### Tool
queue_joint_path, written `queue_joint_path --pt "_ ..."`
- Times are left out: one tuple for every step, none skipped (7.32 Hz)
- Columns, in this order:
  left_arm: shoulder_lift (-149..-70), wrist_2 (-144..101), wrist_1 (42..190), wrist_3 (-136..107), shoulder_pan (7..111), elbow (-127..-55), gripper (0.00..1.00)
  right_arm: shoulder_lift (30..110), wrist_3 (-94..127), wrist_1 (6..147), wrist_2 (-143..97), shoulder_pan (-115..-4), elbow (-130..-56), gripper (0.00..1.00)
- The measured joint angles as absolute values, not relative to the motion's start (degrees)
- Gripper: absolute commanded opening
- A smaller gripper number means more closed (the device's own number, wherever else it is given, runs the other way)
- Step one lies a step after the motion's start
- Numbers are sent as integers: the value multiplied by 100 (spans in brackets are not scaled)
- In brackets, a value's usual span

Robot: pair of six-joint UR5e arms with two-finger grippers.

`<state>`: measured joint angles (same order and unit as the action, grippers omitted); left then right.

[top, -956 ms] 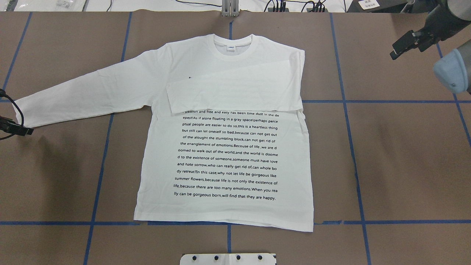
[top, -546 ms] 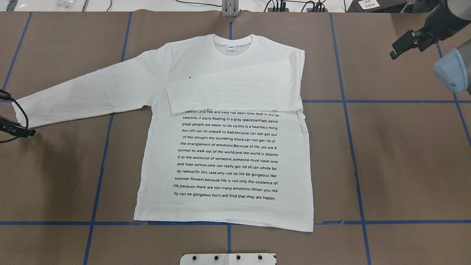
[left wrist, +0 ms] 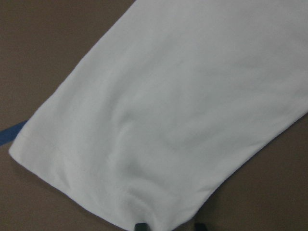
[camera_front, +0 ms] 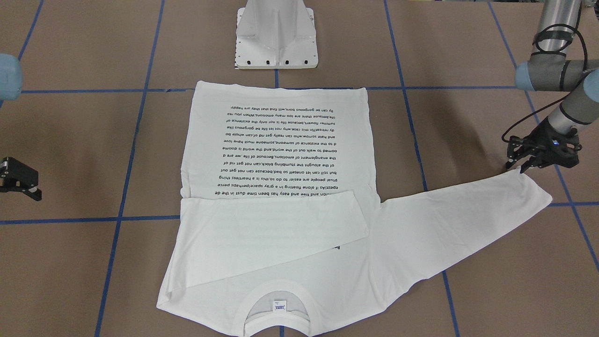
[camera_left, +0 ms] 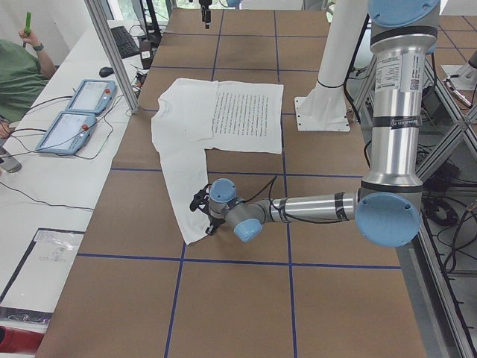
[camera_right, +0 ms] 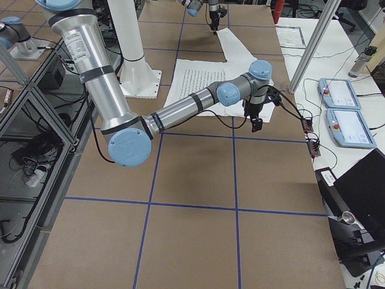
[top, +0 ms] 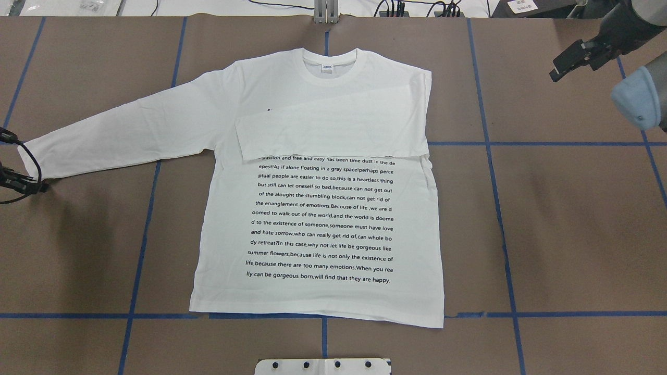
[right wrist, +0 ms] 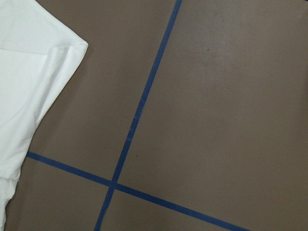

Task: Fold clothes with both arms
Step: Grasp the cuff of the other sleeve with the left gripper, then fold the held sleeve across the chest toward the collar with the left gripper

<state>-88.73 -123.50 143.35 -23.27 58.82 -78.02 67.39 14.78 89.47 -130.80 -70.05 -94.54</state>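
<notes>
The white long-sleeved T-shirt (top: 318, 219) lies flat, text side up, collar (top: 326, 73) at the far side. One sleeve (top: 333, 130) is folded across the chest. The other sleeve stretches out to the left, its cuff (top: 36, 156) near the table edge. My left gripper (top: 39, 186) is low at the cuff's near corner. In the left wrist view its fingertips (left wrist: 139, 226) are closing on the cuff's edge (left wrist: 159, 120). My right gripper (top: 568, 62) hovers open and empty at the far right, clear of the shirt; it also shows in the front-facing view (camera_front: 18, 180).
The white pedestal base (camera_front: 277, 35) stands just behind the shirt's hem. Blue tape lines (top: 490, 156) cross the brown table. Operator pendants (camera_left: 74, 112) and cables lie on the bench beyond the collar side. The right wrist view shows the shirt's shoulder corner (right wrist: 24, 72).
My left gripper has come down and settled at the cuff's corner. My right gripper has stayed in place, clear of the shirt. The shirt has not moved.
</notes>
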Motion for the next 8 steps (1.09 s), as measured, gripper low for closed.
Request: queue_joint_path --pt "-8849 -12349 14335 -2299 5892 -7825 0 6738 1482 8947 -13084 -7005 -9466 100" --pt "-8848 -12355 14335 -2269 5913 -7876 0 6741 1484 8947 -13086 -7005 -9486 100" --pt "-8872 -12370 14321 -2238 5954 -7961 0 6744 1489 8947 -13087 -7005 -9500 100" --pt "-8906 -12387 14295 -2221 6012 -8043 0 6745 1501 8947 -13087 -7005 -9512 100" --pt "-9006 -12407 14246 -2228 6140 -8139 0 6750 1512 8947 -13087 -7005 -9526 100" --pt "-9197 -12459 14064 -2260 6312 -8250 0 6752 1517 8947 -13087 -7005 -9532 100" --pt "-9489 -12545 13617 -2293 6482 -8413 0 6753 1519 8947 -13087 -7005 -9534 100" --pt "-9855 -12600 12970 -2383 6607 -8648 0 6759 1520 8947 -13087 -7005 -9536 100"
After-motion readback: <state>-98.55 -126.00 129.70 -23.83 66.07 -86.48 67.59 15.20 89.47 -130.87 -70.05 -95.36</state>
